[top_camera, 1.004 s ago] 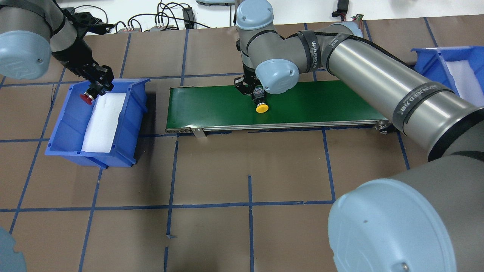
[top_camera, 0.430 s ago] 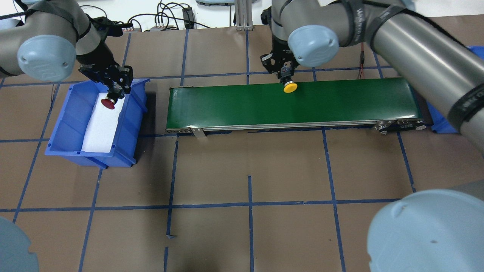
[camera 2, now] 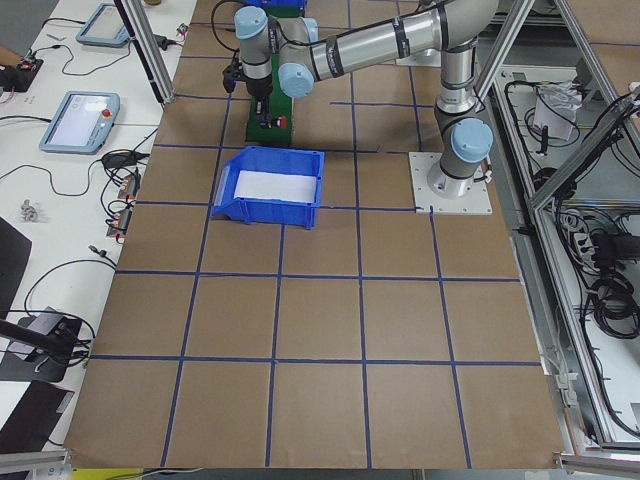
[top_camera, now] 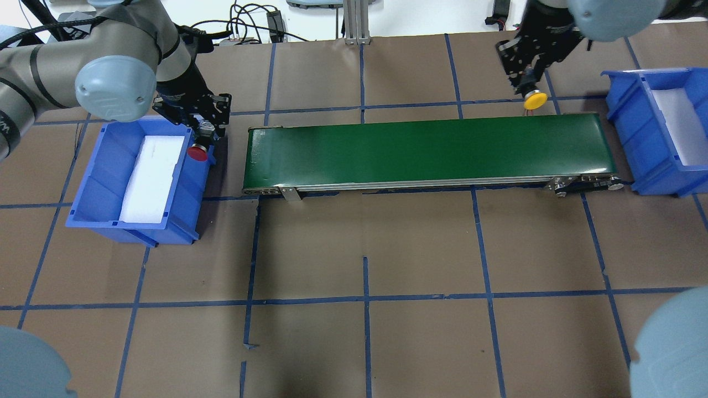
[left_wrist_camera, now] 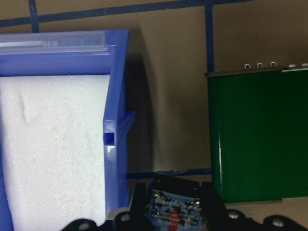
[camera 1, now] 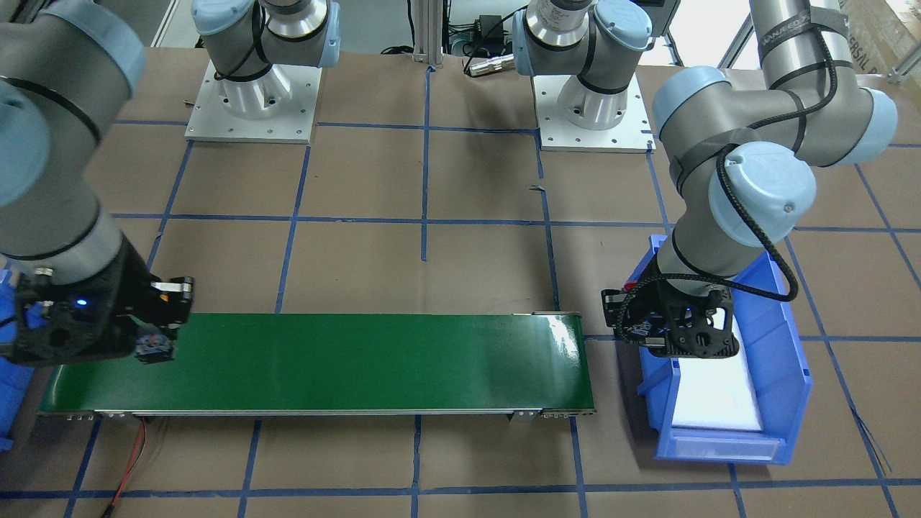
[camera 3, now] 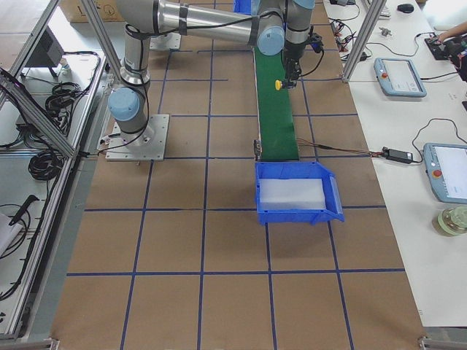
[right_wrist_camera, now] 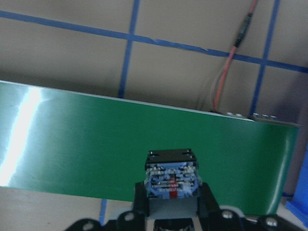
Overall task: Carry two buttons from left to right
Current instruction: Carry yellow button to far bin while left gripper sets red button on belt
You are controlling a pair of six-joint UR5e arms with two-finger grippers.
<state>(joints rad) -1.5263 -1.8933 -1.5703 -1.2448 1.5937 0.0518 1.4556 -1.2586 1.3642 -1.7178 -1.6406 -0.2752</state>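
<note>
While left claw (top_camera: 206,132) clamps red mushroom-cap button (top_camera: 197,153) near green belt (top_camera: 426,146), right claw (top_camera: 529,82) clamps yellow mushroom-cap button (top_camera: 535,100); next, probably: blue bin (top_camera: 625,119) drop.

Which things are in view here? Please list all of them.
belt: one, green, table middle.
bins: two, blue; left bin, right bin, at the belt's ends.
foam pads: two, white, one in each bin.
red button: one, red, held beside left bin's belt-side wall.
yellow button: one, yellow, held over belt's right end.
cables: several, black, far table edge.
table: one, brown, blue tape grid.
arms: two, grey; left gripper shut on red button, right gripper shut on yellow button.
</note>
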